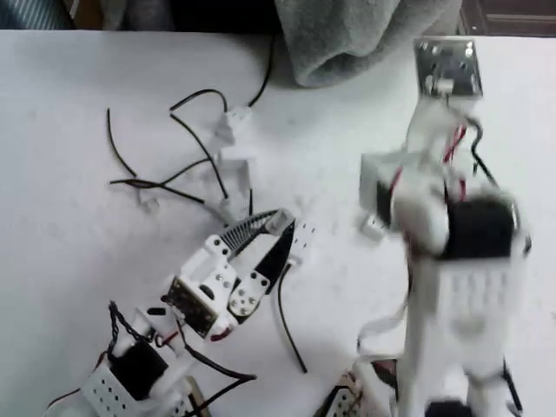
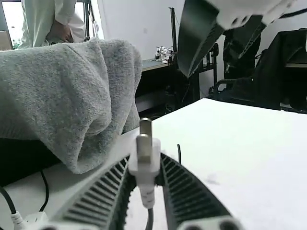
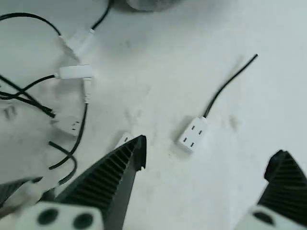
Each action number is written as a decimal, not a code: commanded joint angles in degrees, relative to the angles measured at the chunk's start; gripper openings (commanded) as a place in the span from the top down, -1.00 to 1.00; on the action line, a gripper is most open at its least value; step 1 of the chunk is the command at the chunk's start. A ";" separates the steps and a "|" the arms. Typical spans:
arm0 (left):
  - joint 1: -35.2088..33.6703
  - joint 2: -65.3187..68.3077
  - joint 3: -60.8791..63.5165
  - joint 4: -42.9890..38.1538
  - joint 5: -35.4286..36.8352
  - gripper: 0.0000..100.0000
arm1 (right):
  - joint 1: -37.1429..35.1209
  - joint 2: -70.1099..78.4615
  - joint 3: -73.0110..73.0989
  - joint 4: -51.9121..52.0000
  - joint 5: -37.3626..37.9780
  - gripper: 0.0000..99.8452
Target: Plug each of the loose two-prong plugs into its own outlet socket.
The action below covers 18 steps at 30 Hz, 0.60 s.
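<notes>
Left gripper (image 2: 145,163): clamped on a two-prong plug (image 2: 142,143), prongs pointing outward ready for insertion, near the table's (image 1: 69,243) middle. Right gripper (image 3: 211,148): spread wide, empty, over a loose outlet socket (image 3: 192,134), probably to steady it.

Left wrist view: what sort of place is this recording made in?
Probably a lab or workshop room: a white worktable, a cluttered desk by the wall behind it, and what looks like a dark office chair.

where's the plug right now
The plug is clamped in the left gripper, prongs outward; in the high view that's mid-table, beside the tangle of cords.
</notes>
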State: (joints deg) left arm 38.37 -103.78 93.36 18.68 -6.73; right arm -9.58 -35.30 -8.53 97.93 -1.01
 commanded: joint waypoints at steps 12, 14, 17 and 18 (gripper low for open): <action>0.57 -0.66 -3.25 -0.18 -0.09 0.95 | -20.35 -30.73 20.40 -11.21 0.53 0.96; 0.57 -0.66 -2.90 -0.18 -0.09 0.95 | -23.78 -31.87 22.07 -11.74 0.53 0.96; 0.57 -0.66 -1.14 -2.11 -0.09 0.95 | -28.26 -31.96 24.70 -11.65 0.53 0.96; 0.57 -0.66 -0.44 -3.25 -0.09 0.95 | -29.32 -31.96 25.93 -11.74 0.62 0.96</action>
State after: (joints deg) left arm 38.64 -103.78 93.36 18.77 -6.73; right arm -35.69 -67.03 15.65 87.47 -1.01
